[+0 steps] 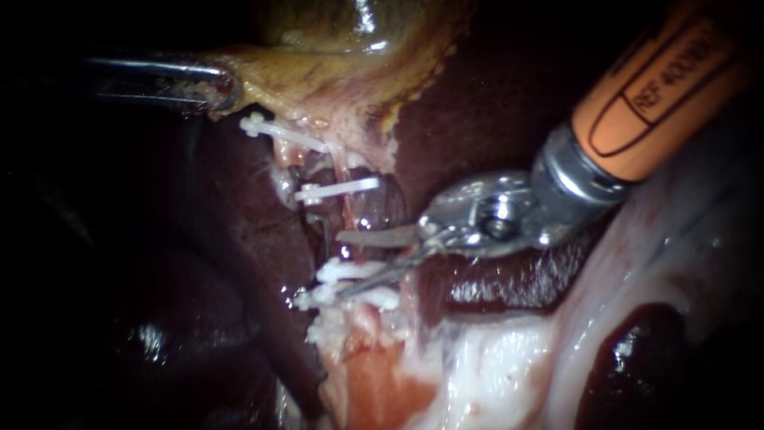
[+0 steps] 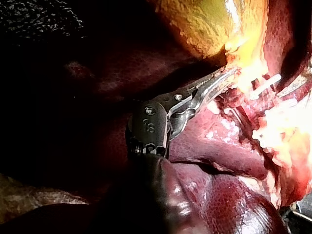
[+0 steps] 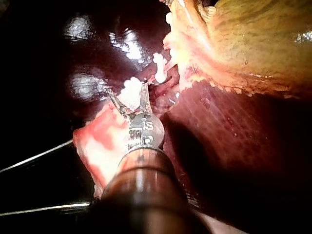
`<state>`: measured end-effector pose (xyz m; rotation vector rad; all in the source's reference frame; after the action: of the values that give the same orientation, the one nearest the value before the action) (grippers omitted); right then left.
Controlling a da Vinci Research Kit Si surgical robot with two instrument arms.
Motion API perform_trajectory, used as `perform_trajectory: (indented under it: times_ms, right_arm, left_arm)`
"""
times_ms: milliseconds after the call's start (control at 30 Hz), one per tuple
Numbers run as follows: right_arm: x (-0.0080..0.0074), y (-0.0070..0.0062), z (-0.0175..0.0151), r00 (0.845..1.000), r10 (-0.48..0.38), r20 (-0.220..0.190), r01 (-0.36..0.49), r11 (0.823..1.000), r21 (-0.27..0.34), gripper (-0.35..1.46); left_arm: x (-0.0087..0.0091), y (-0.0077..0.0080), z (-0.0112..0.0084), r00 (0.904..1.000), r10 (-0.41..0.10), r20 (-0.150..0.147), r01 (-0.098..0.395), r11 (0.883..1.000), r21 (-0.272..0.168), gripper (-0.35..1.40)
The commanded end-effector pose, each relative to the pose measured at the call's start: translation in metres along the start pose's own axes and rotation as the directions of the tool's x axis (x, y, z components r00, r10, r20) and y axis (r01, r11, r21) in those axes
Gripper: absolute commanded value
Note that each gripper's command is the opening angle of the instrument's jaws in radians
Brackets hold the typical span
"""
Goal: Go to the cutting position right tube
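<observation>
R instrument [image 1: 341, 264] blades apart, at the tube [image 1: 347, 227], between 2 upper clips [image 1: 338, 189] and 2 lower clips [image 1: 334, 271]. L instrument [image 1: 213, 89] jaws clamped on gallbladder [image 1: 334, 36] edge. Tube looks thin, soft, slippery, prob. tears easily; bite the bare stretch, clear of clips.

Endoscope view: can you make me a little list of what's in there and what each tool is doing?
left instrument: comes in from the left, jaws shut on the edge of the gallbladder
right instrument: comes in from the upper right, blades open, tips in among the clips
clips: white, several, lying across the pink tissue below the gallbladder
liver: dark red, all around
between the blades: too hard to tell what, if anything, sits there
</observation>
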<state>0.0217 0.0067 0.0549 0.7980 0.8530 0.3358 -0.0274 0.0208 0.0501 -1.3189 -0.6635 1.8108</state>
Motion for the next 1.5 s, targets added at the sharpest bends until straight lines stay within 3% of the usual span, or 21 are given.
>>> perform_trajectory:
  times_ms: [33, 167, 367, 600, 767, 900, 1200, 1500]
  right_arm:
    - [-0.0003, 0.0001, -0.0007, 1.0, 0.0, -0.003, 0.0, 1.0, -0.004, 1.39]
    - [-0.001, 0.0011, -0.0017, 1.0, 0.014, -0.01, -0.014, 1.0, -0.015, 1.38]
    - [-0.0011, 0.0029, 0.0, 0.999, 0.039, -0.014, -0.039, 0.999, -0.027, 1.39]
    - [-0.0002, 0.0036, 0.0036, 0.999, 0.05, -0.017, -0.051, 0.998, -0.044, 1.41]
    - [0.0013, 0.0041, 0.0063, 0.998, 0.055, -0.024, -0.056, 0.997, -0.055, 1.43]
    - [0.0022, 0.0043, 0.0073, 0.994, 0.055, -0.096, -0.058, 0.998, -0.022, 1.44]
    - [0.0027, 0.0038, 0.0074, 0.987, 0.079, -0.141, -0.074, 0.996, 0.04, 1.44]
    - [0.0046, 0.0002, 0.0073, 0.979, 0.09, -0.183, -0.057, 0.983, 0.174, 1.44]
  left_arm:
    - [0.0, 0.0, 0.0, 1.0, 0.0, 0.0, 0.0, 1.0, -0.001, -0.35]
    - [0.0, 0.0, 0.0, 1.0, 0.0, 0.0, 0.0, 1.0, -0.001, -0.35]
    - [0.0, 0.0, 0.0, 1.0, 0.0, 0.0, 0.0, 1.0, -0.001, -0.35]
    - [0.0, 0.0, 0.0001, 1.0, 0.0, 0.0, 0.0, 1.0, -0.001, -0.35]
    - [0.0, 0.0, 0.0001, 1.0, 0.0, 0.0, 0.0, 1.0, 0.0, -0.35]
    - [0.0, 0.0001, 0.0001, 1.0, 0.0, 0.0, 0.0, 1.0, 0.0, -0.35]
    - [0.0001, 0.0001, 0.0001, 1.0, 0.0, -0.001, 0.0, 1.0, 0.0, -0.35]
    - [0.0, 0.0001, 0.0001, 1.0, 0.0, -0.001, 0.0, 1.0, 0.0, -0.35]
